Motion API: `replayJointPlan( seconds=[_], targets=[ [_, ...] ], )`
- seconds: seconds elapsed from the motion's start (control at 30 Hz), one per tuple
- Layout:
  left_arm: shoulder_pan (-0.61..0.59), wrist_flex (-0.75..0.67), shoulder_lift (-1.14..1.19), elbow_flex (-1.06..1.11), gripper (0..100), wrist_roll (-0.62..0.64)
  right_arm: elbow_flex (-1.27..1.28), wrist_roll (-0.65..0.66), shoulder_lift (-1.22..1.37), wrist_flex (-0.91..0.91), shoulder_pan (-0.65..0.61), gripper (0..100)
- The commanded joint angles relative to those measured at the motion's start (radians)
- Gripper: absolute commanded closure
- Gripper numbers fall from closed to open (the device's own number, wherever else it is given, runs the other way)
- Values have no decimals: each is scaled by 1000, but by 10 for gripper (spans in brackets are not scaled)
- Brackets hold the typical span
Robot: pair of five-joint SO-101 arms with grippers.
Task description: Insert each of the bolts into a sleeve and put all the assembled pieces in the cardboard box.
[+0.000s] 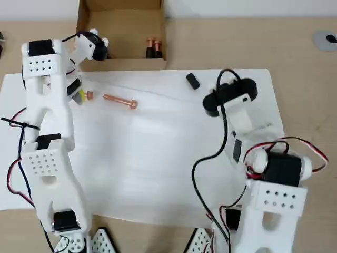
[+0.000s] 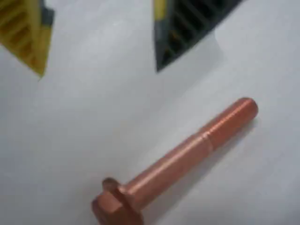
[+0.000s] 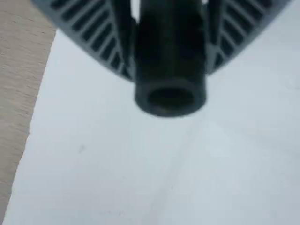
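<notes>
Near left hand, copper bolt

High camera looks almost straight down on the light wooden bench and its white paper sheet. Left wrist camera, very close, faces down at the copper-coloured hex-head bolt, shared with the high view. Right wrist camera looks closely along a black tubular sleeve onto that sheet.
</notes>
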Motion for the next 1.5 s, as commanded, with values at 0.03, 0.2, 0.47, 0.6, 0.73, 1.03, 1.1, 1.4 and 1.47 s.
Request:
replayJointPlan(
  seconds=[0.03, 0.2, 0.47, 0.6, 0.73, 1.03, 1.1, 1.4, 1.47],
  targets=[
    [-9, 8, -8, -41, 832, 115, 2, 12, -25, -21, -5, 986],
    [-11, -3, 39, -32, 831, 89, 2, 14, -25, -23, -5, 986],
    [9, -3, 58, -32, 831, -347, 50, 98, -28, -64, -5, 986],
    [51, -3, 64, -124, 832, -459, 102, 135, -28, -103, -5, 986],
    [101, -97, 81, -235, 833, -511, 156, 164, -28, -146, -5, 986],
    [115, -296, 180, -276, 833, -364, 200, 176, -27, -221, -5, 986],
    [101, -296, 185, -276, 833, -282, 200, 195, -25, -221, -5, 986],
    [78, -61, 185, -342, 833, -141, 205, 218, -24, -226, -7, 986],
    [81, 11, 186, -377, 833, -181, 216, 213, -24, -244, -7, 986]
  ],
)
